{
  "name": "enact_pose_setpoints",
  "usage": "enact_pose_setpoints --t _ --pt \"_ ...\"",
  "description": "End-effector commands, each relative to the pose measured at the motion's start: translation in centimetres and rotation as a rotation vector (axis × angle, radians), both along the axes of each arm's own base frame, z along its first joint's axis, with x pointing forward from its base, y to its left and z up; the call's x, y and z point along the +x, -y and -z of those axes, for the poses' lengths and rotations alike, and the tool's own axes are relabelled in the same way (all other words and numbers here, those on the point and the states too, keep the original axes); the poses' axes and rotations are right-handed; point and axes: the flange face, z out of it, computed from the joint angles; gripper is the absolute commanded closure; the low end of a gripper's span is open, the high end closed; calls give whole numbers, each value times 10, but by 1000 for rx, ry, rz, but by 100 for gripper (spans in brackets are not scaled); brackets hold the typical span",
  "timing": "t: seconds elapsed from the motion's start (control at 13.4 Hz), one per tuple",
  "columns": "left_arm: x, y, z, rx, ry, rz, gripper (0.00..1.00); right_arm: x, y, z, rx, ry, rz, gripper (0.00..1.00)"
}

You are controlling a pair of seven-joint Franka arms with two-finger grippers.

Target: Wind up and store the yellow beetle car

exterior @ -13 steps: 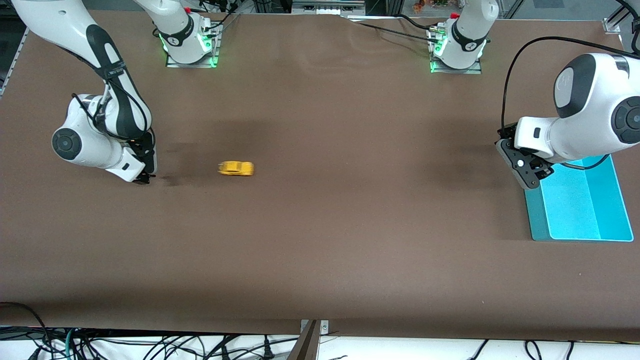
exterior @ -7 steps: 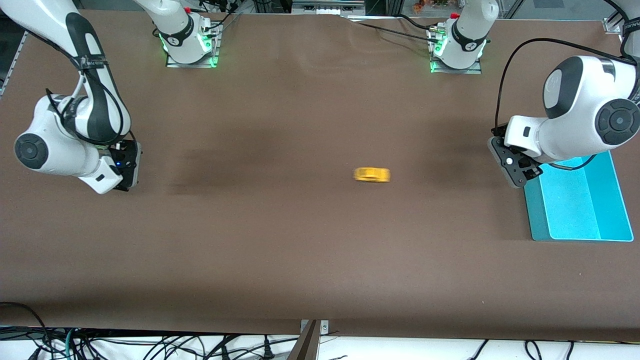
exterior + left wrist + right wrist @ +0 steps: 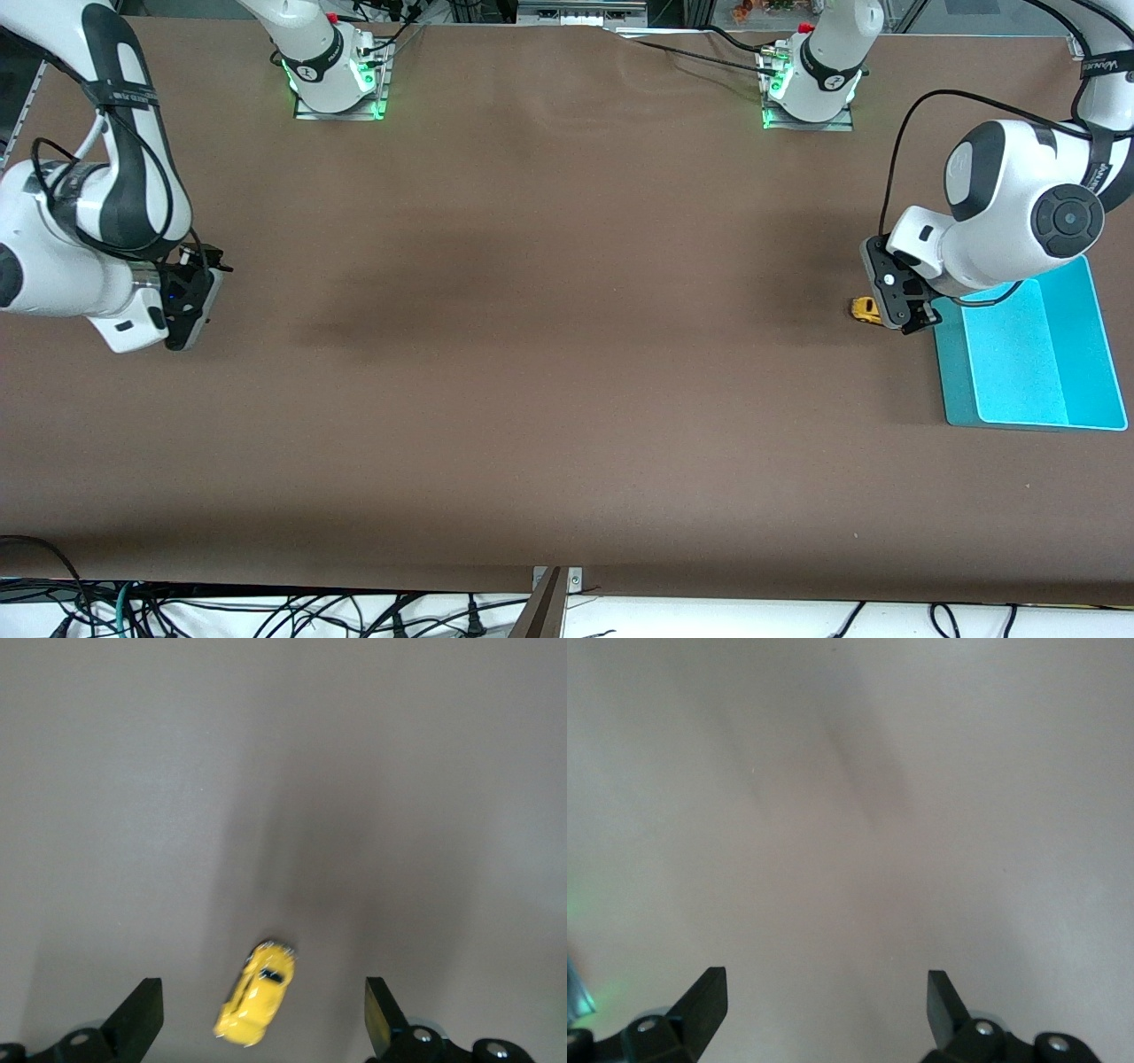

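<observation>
The yellow beetle car [image 3: 864, 310] sits on the brown table beside the cyan bin [image 3: 1028, 354], at the left arm's end, partly hidden under the left hand. In the left wrist view the car [image 3: 257, 992] lies on the table between my open fingers. My left gripper [image 3: 912, 321] hangs open high over the car, not touching it. My right gripper [image 3: 190, 310] is open and empty over bare table at the right arm's end; its wrist view shows only table between the fingertips [image 3: 704, 997].
The cyan bin's rim [image 3: 952, 381] lies close to the left hand. The two arm bases [image 3: 337, 75] [image 3: 811, 80] stand along the table's edge farthest from the front camera. Cables hang below the nearest table edge.
The car has rolled across the table from the right arm's end to beside the cyan bin. The right arm drew back and up. The left gripper came down a little.
</observation>
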Motion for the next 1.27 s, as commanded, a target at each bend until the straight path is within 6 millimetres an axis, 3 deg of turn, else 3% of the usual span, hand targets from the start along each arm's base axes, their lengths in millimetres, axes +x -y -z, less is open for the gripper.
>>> enact_pose_setpoints --t 0.0,0.22,0.6,0.9,1.2 --pt "-18 -19 16 -6 47 179 0 12 -4 -41 -24 11 73 0" --pt "-32 -35 46 -15 89 210 0 27 2 -76 -32 83 83 0" --pt "-56 -45 94 -16 154 305 0 37 4 -117 -57 153 187 0" --pt "-60 -73 121 -16 187 319 0 18 6 -141 -89 141 351 0" --pt "-62 -78 131 -14 204 310 0 -26 2 -167 -140 129 649 0"
